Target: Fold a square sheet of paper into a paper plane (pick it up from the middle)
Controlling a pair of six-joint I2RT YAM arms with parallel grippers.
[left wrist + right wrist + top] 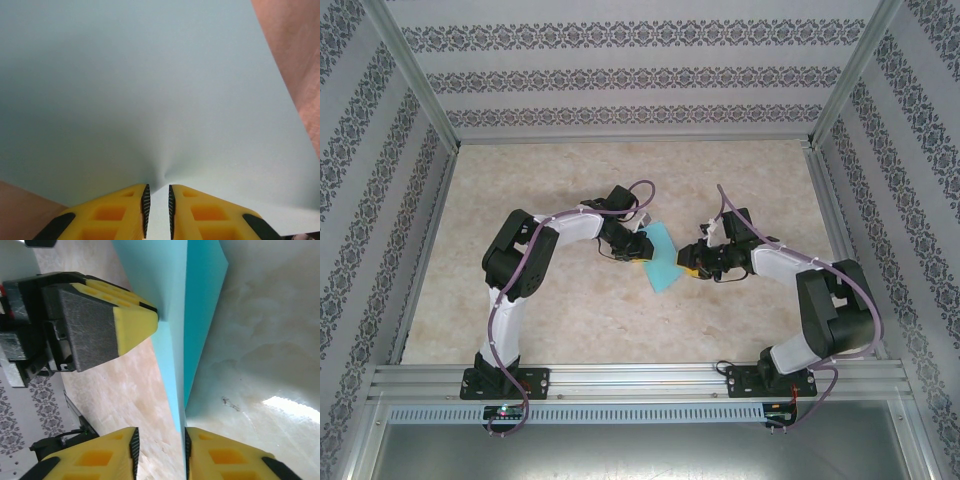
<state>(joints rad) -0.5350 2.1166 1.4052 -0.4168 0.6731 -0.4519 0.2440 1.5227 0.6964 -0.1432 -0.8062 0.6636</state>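
The sheet of paper [663, 258] stands on edge over the middle of the table [570, 330], held between the two arms, probably so a crease can be set along it. The left claw [157, 205], at the sheet's ten o'clock from above, is clamped on it, puckering the paper. The right claw [161, 440], at three o'clock, stands apart, with the sheet running between its fingers.

A lab-style robot test cell: patterned wall panels [620, 80] in aluminium framing [417, 80] stand beyond and beside the left gripper [644, 253] and right gripper [689, 266], marbled tabletop [620, 320] beneath them, slotted mounting rail [640, 378] along the near edge.
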